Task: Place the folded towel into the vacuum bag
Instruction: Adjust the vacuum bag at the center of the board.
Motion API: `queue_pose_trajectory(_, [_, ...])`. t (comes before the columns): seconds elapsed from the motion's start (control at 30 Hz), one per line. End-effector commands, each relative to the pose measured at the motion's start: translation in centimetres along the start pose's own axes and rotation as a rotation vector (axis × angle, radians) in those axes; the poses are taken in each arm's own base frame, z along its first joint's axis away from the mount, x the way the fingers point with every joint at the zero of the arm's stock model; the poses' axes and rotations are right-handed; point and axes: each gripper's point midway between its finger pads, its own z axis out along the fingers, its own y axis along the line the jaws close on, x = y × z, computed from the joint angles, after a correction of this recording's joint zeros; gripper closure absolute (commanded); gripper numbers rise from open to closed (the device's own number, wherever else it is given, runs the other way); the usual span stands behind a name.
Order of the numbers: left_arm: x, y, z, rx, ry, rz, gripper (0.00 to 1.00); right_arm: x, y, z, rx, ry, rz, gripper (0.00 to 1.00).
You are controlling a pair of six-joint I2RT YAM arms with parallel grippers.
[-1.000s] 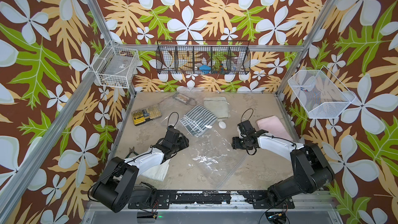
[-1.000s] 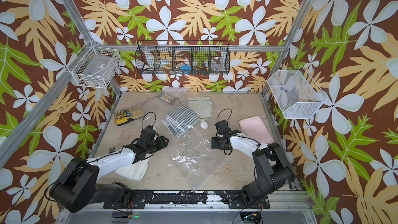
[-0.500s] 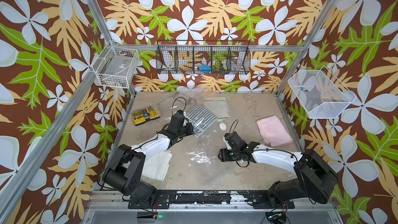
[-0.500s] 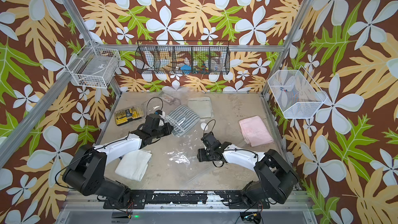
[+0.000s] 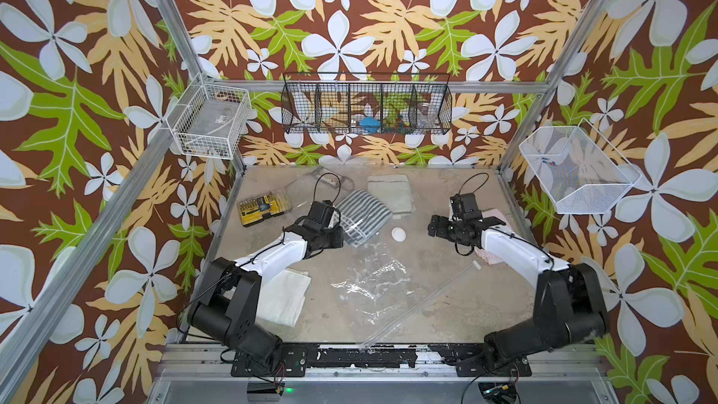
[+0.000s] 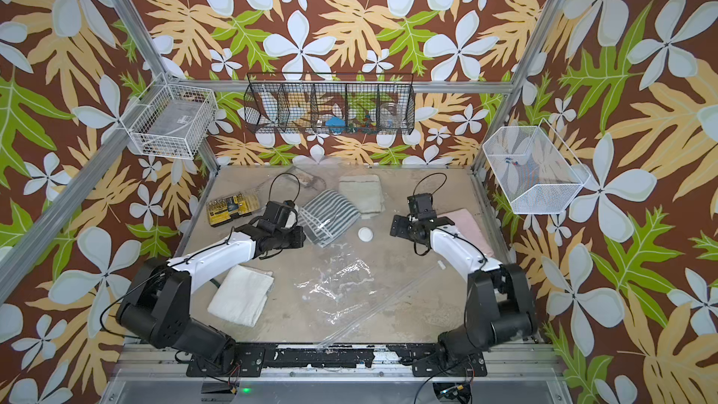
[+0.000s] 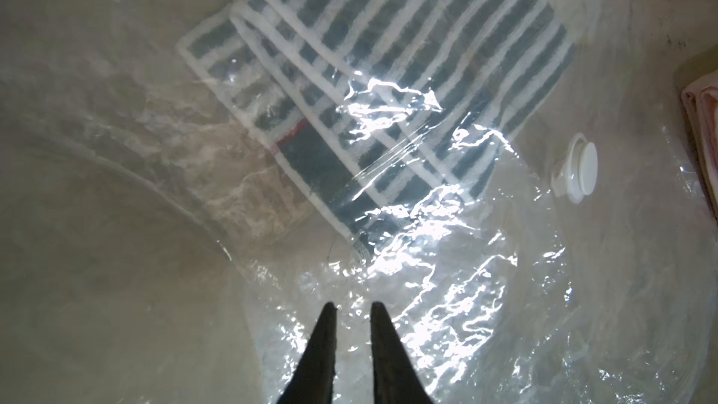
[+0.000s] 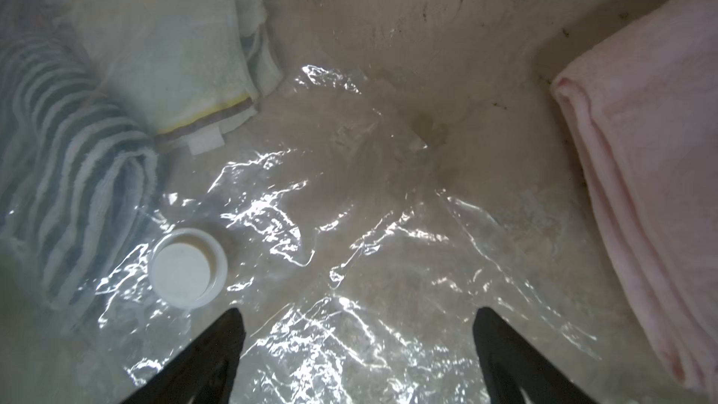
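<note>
The clear vacuum bag (image 5: 369,285) lies crinkled mid-table, with its white valve disc (image 5: 399,233), zip strip (image 5: 412,305) and slider clip (image 5: 476,265). A folded grey-and-white striped towel (image 5: 363,213) sits at the bag's far left corner. In the left wrist view clear plastic covers the striped towel's (image 7: 388,71) near end; whether it is inside the bag I cannot tell. My left gripper (image 5: 338,238) hovers just short of it, jaws (image 7: 352,307) narrowly parted and empty. My right gripper (image 5: 433,226) stands wide open over the bag (image 8: 357,314), beside the valve (image 8: 186,266).
A pale green towel (image 5: 390,192) lies behind the striped one. A pink towel (image 8: 652,172) sits under my right arm, a white towel (image 5: 281,301) under my left arm. A yellow bit case (image 5: 263,207) is at the left rear. Wire baskets hang on the walls.
My left gripper reached the striped towel, shut, then parted slightly. My right arm swung over the bag's middle, then drew back toward the pink towel and opened wide.
</note>
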Motion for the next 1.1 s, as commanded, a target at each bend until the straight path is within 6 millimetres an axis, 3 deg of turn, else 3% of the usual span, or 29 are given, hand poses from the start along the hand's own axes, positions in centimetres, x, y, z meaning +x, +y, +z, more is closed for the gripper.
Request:
queue_pose_trajectory(0.0, [1.2, 0.2, -1.4, 0.023, -0.004, -0.069, 0.62, -2.8, 1.3, 2.3, -0.017, 0.022, -0.077, 0.0])
queue_pose_trajectory(0.13, [2.3, 1.9, -2.4, 0.003, -0.039, -0.14, 0.46, -4.9, 1.4, 5.9, -0.028, 0.041, -0.075, 0.0])
queue_pose_trajectory(0.27, [3.2, 3.0, -2.4, 0.022, -0.058, -0.218, 0.37, -7.1, 1.0, 8.4, -0.054, 0.043, -0.08, 0.0])
queue_pose_trajectory(0.33, [3.5, 2.8, -1.9, 0.045, -0.052, -0.233, 0.35, -7.9, 1.8, 9.5, -0.119, 0.066, -0.091, 0.01])
queue_pose_trajectory(0.43, [3.9, 2.3, -1.1, 0.081, -0.032, -0.254, 0.35, -7.7, 3.3, 10.9, -0.22, 0.103, -0.115, 0.01])
queue_pose_trajectory(0.57, [4.0, 2.4, -0.2, 0.086, -0.03, -0.274, 0.35, -5.4, 4.5, 12.1, -0.328, 0.189, -0.128, 0.09])
queue_pose_trajectory(0.67, [3.9, 2.6, 0.5, 0.075, -0.033, -0.286, 0.36, -4.7, 4.2, 11.2, -0.333, 0.17, -0.128, 0.2])
queue_pose_trajectory(0.87, [3.4, 2.4, 1.7, 0.083, -0.025, -0.297, 0.37, -4.9, 5.5, 6.7, -0.397, 0.077, -0.127, 0.69])
queue_pose_trajectory(1.07, [2.8, 2.1, 2.1, 0.09, -0.024, -0.296, 0.38, -6.0, 8.5, 1.3, -0.392, -0.048, -0.202, 0.96])
